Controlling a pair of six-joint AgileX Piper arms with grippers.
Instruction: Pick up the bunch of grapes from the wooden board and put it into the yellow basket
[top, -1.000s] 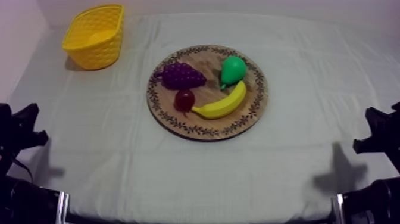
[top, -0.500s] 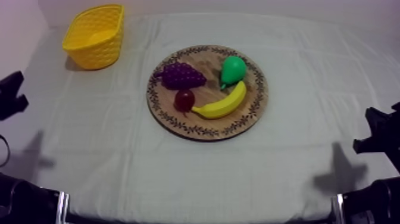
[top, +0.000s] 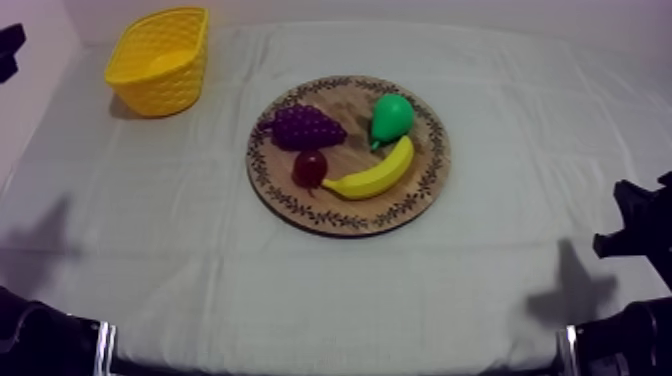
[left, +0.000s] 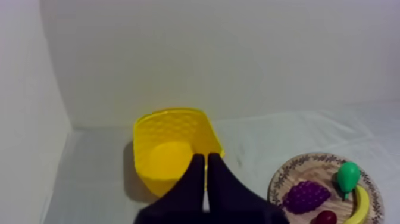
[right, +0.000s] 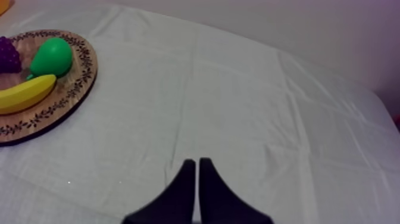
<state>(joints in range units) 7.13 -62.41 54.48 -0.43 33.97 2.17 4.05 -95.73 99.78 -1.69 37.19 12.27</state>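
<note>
Your left gripper (left: 206, 158) has its two fingers pressed together into a narrow wedge, with nothing held. It points toward the basket (left: 172, 143), which stands open side up at the far left of the table, and it does not touch it.

The grapes (top: 303, 128) lie on the far left part of the board (top: 348, 215), which sits mid-table. They are well apart from the basket and from both grippers. Just on the near side of the grapes sits the small red fruit (top: 310, 168), close against the left tip of the banana (top: 375, 175). The banana curves along the board's near right part. The pear (top: 392, 117) lies on the far right part, just beyond the banana's right end.

Your right gripper (right: 197, 162) is likewise closed into a wedge with nothing in it. It is over bare cloth (right: 238, 89) to the right of the board, well apart from the fruit.

Seen from above, your right arm (top: 640, 230) sits low at the right edge. A part of your left arm (top: 9, 45) shows at the far left edge, left of the basket.
</note>
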